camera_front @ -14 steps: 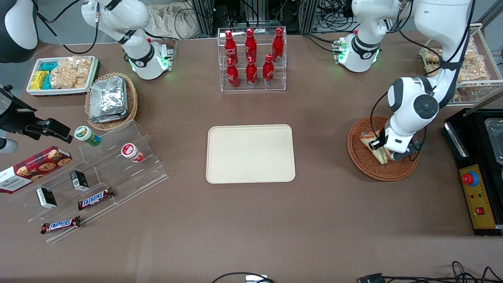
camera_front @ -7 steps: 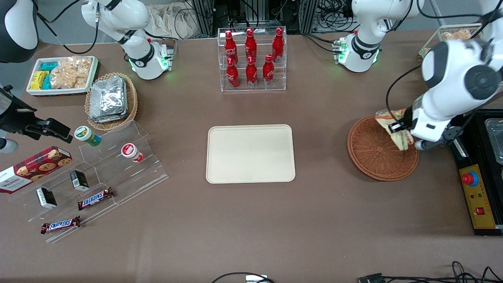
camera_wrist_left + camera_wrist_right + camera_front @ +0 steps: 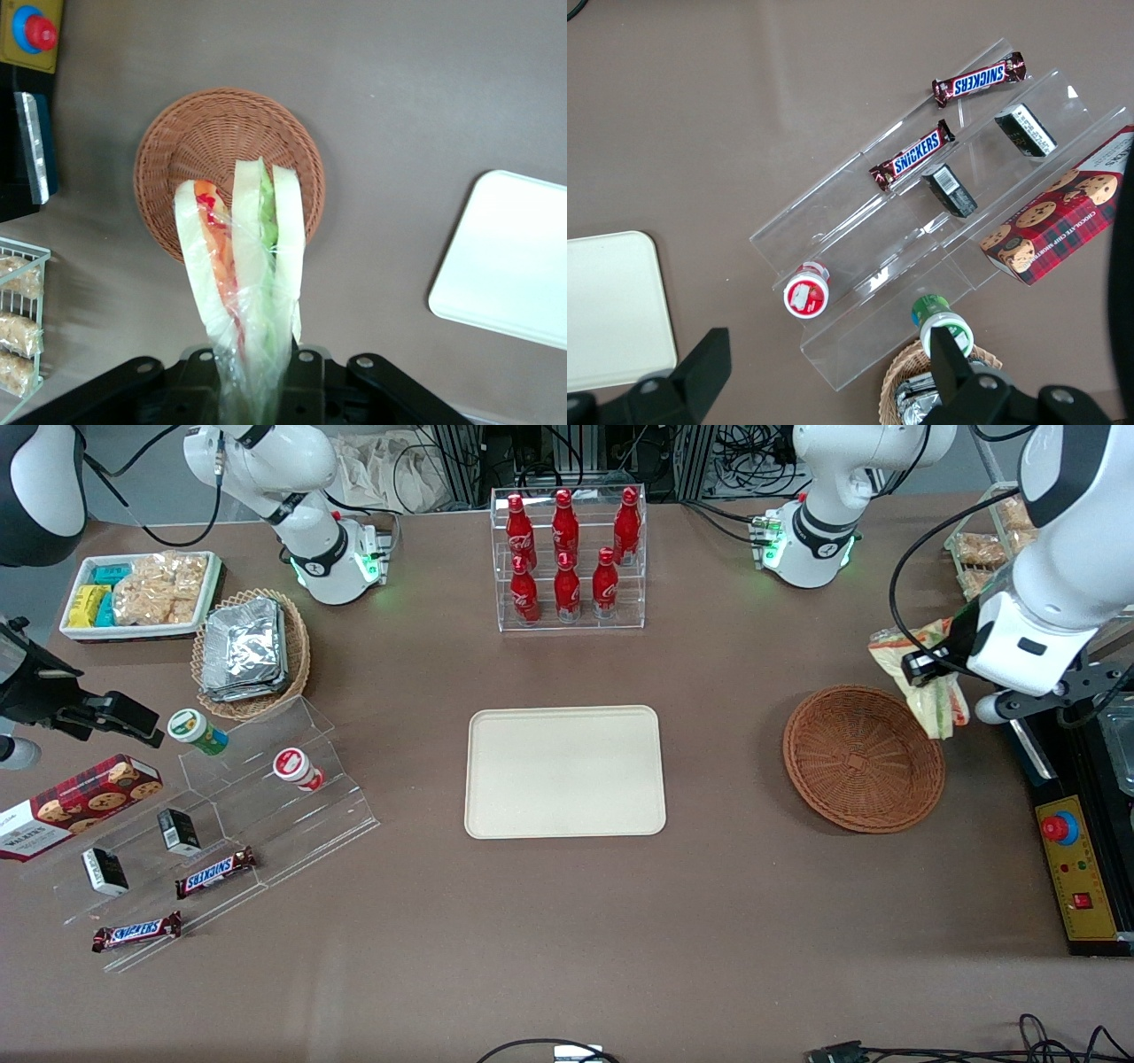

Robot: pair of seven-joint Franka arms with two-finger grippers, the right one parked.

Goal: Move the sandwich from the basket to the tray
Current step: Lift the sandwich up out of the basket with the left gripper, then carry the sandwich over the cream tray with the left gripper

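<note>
At the parked arm's end of the table there is a white tray (image 3: 206,593) with snack packets, and a little nearer to the front camera a light wicker basket (image 3: 297,657) that holds foil packets. Nearer again stands a clear stepped stand (image 3: 292,815) with two small round cups, small dark boxes and two Snickers bars (image 3: 215,872), and a box of cookies (image 3: 80,802) lies beside it. In the middle of the table, far from the camera, a clear rack (image 3: 567,622) holds red bottles. The tray (image 3: 565,771) lies nearer to the camera than this rack, flat on the brown table, and nothing is on it. Toward the working arm's end lies the basket (image 3: 863,758), well apart from the tray, and nothing is inside it. The sandwich (image 3: 921,677) is not in the basket: it is in the air, above the basket's rim on the side of the working arm's end, a little farther from the camera than the basket's centre. The gripper (image 3: 935,669) is closed on the sandwich and holds it by the wide end, so that the point of the wedge hangs down. In the left wrist view the sandwich (image 3: 244,283) comes out from between the fingers of the gripper (image 3: 252,390), and the basket (image 3: 177,150) and a corner of the tray (image 3: 514,257) lie on the table below. At the working arm's end there is a yellow panel with a red button (image 3: 1060,828).
</note>
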